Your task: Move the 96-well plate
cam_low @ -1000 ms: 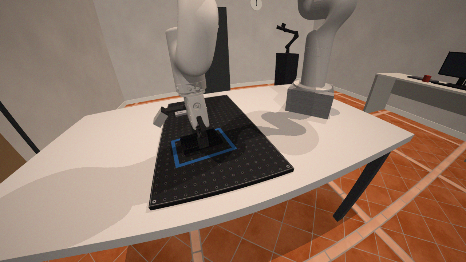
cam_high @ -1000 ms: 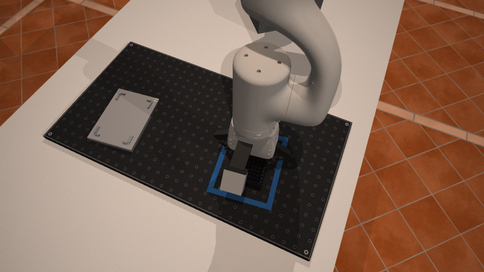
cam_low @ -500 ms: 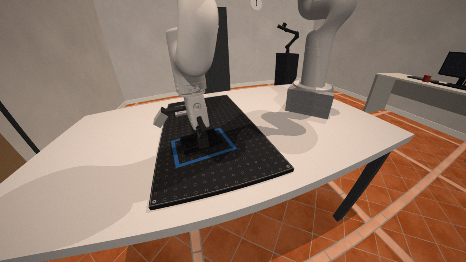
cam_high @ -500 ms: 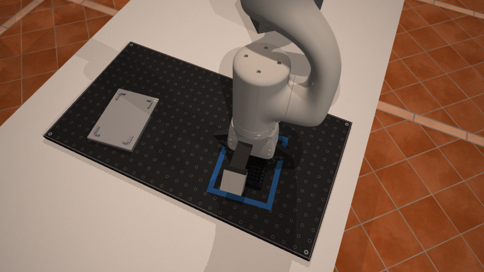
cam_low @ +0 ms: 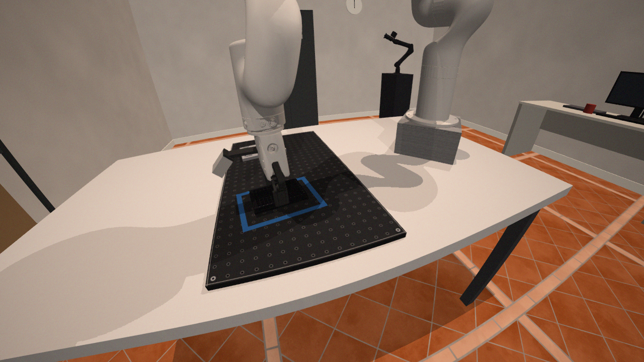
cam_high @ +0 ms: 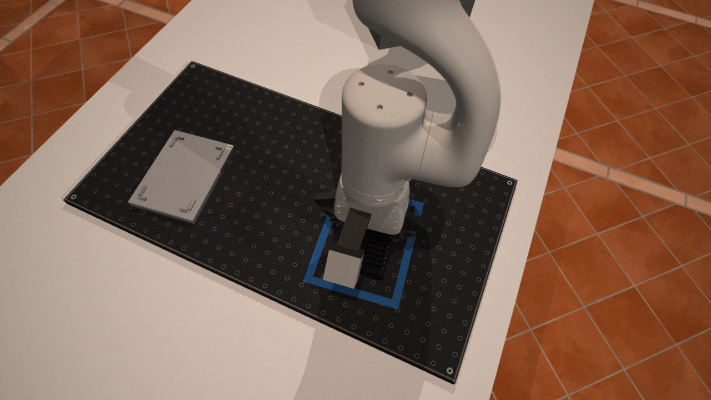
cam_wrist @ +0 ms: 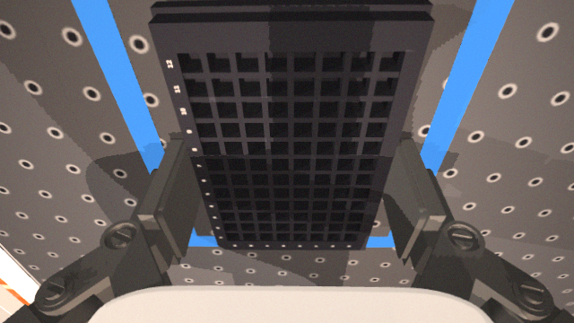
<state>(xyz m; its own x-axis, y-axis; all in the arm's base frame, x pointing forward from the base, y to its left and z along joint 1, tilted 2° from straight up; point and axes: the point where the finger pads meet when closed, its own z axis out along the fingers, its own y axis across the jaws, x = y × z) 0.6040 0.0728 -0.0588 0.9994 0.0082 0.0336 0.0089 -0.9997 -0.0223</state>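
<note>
The black 96-well plate (cam_wrist: 291, 144) is right way up, its wells facing the wrist camera. My gripper (cam_wrist: 291, 162) is shut on the plate, one finger on each long side. The plate sits low within the blue taped outline B1 (cam_high: 359, 248), its long sides parallel to the outline's long sides (cam_wrist: 117, 85). I cannot tell whether its base touches the deck. In the exterior view the plate (cam_low: 284, 205) shows inside the outline (cam_low: 281, 204) under the gripper (cam_low: 278, 191). The grey plate nest N1 (cam_high: 181, 174) lies empty at the deck's left.
The black perforated deck (cam_high: 278, 209) lies on a white table. The arm's base block (cam_low: 427, 139) stands at the table's far right. A second table with a monitor (cam_low: 628, 92) stands apart at the right.
</note>
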